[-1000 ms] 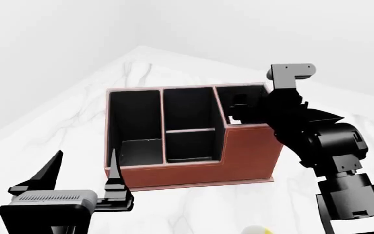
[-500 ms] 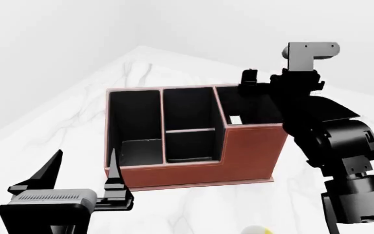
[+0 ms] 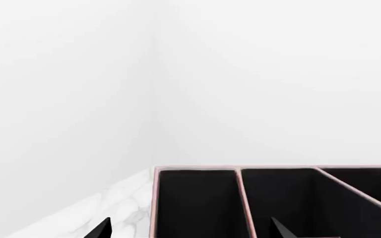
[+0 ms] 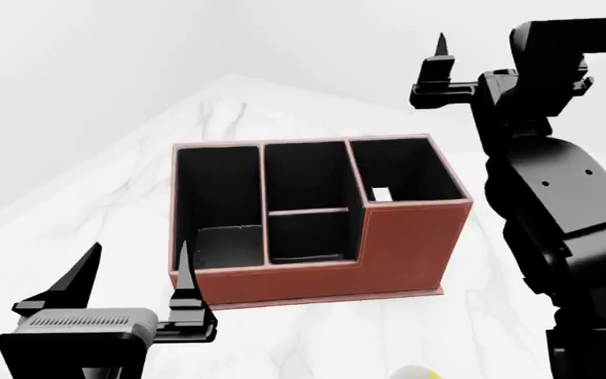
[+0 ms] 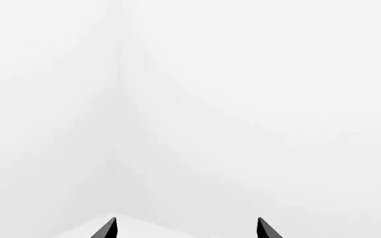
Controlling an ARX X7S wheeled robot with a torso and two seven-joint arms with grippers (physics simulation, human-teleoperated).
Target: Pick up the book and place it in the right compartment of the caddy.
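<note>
Book: a small white patch (image 4: 380, 193) shows low inside the right compartment (image 4: 403, 170) of the red-brown leather-look caddy w/ black lining (image 4: 387, 253), centre of the head view. Only that pale bit is readable, likely the page edges; the black cover cannot be told apart from the black lining, so the book's pose is unclear. The tall front wall of that section hides its floor.

Right gripper (image 5: 186, 229): in the right wrist view only two black fingertips show at the bottom edge, well apart, nothing between them; rest of frame is blank white wall and a sliver of tabletop. In the head view it sits at upper right, above and behind the caddy; one finger (image 4: 440, 59) is visible, the other hidden by the arm's black body.

Left gripper (image 4: 135, 272): lower left of the head view, fingers spread, holding nothing, just in front of the caddy's low front-left corner. Its body is cut off by the bottom edge. The left wrist view shows only the fingertips at the bottom edge, w/ the caddy's three black sections beyond.

White marble-patterned table (image 4: 92, 197) carries the caddy. A white-and-yellow rounded object (image 4: 413, 371) is cut by the bottom edge, centre-right; too little shows to identify it.
</note>
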